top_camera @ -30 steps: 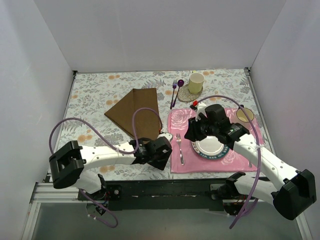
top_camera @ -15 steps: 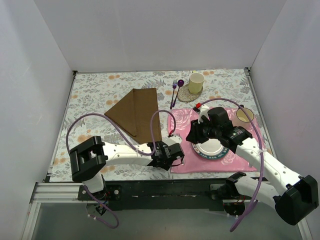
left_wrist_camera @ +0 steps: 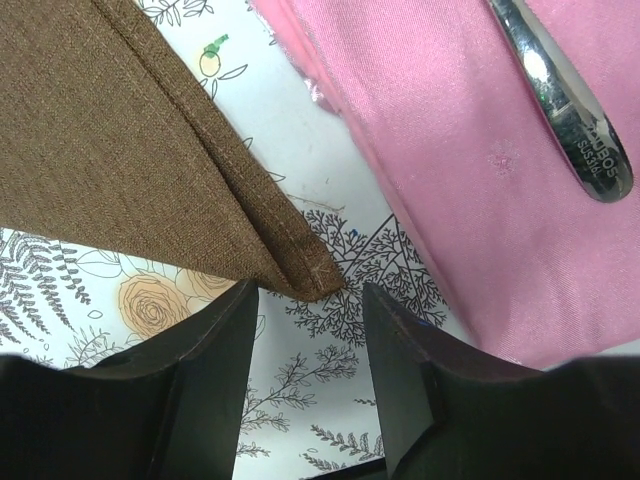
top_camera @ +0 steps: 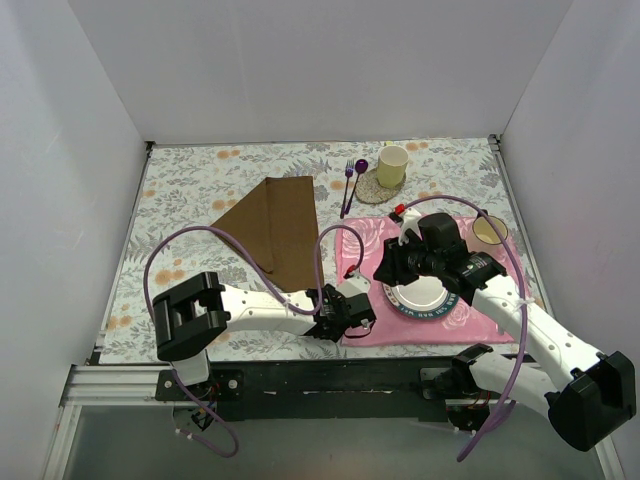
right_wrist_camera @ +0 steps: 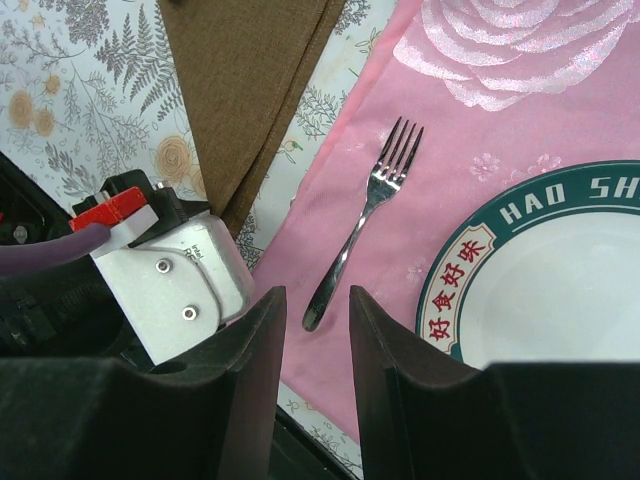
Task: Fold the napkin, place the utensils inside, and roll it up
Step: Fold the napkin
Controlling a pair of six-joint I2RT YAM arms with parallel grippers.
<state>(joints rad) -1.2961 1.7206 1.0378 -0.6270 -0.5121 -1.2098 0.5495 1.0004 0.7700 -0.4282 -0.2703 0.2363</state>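
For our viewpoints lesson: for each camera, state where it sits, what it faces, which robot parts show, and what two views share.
Top external: overhead and behind, facing the table; left arm and right arm show.
Left wrist: above the napkin corner and pink mat; left gripper shows.
Right wrist: above fork and plate; right gripper shows.
Shared: wrist views both show the fork.

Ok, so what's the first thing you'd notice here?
The big dark brown napkin, folded on the flowery table, left of the bright pink placemat. The left arm reaches to its near corner, open jaws either side of the tip. On the mat lie a silver fork and a green-rimmed plate, below the right arm.
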